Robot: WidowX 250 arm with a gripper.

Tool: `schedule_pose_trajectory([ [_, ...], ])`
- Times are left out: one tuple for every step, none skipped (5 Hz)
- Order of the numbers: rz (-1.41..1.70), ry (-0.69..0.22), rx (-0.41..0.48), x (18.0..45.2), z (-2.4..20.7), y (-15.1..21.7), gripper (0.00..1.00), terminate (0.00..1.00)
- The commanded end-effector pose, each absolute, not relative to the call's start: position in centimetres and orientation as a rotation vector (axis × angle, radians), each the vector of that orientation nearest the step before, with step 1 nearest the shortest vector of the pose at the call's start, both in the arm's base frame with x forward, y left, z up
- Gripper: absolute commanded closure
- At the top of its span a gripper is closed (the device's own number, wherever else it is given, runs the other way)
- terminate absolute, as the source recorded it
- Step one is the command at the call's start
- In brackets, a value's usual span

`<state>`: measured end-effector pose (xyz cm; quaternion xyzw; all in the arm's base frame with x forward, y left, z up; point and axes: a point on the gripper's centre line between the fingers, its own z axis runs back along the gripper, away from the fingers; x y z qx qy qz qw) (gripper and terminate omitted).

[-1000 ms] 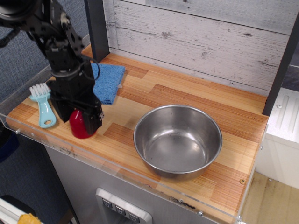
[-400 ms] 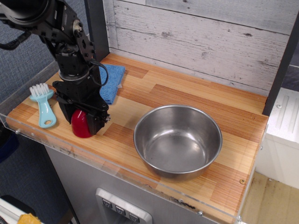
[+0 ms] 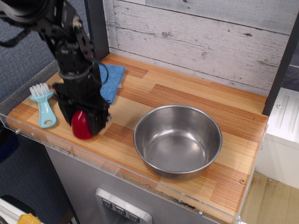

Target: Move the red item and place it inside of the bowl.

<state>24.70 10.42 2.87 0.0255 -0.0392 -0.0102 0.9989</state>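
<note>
Tilted slightly since a second ago, the black gripper stays clamped on the small glossy dark-red plastic dome, likely light and slippery, left of the large shiny stainless-steel bowl, gripped by its sides.

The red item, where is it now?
The red item sits at the counter's front left, under the tool, between the brush and the bowl.
</note>
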Motion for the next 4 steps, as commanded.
schedule_pose_trajectory([
  [0.034,-0.254,0.079,25.9,9.7,11.3,1.0,0.0],
  [0.018,-0.29,0.094,25.8,12.0,10.2,1.0,0.0],
  [-0.025,-0.326,0.097,25.2,13.8,9.2,1.0,0.0],
  [-0.084,-0.362,0.073,24.7,15.2,7.1,1.0,0.0],
])
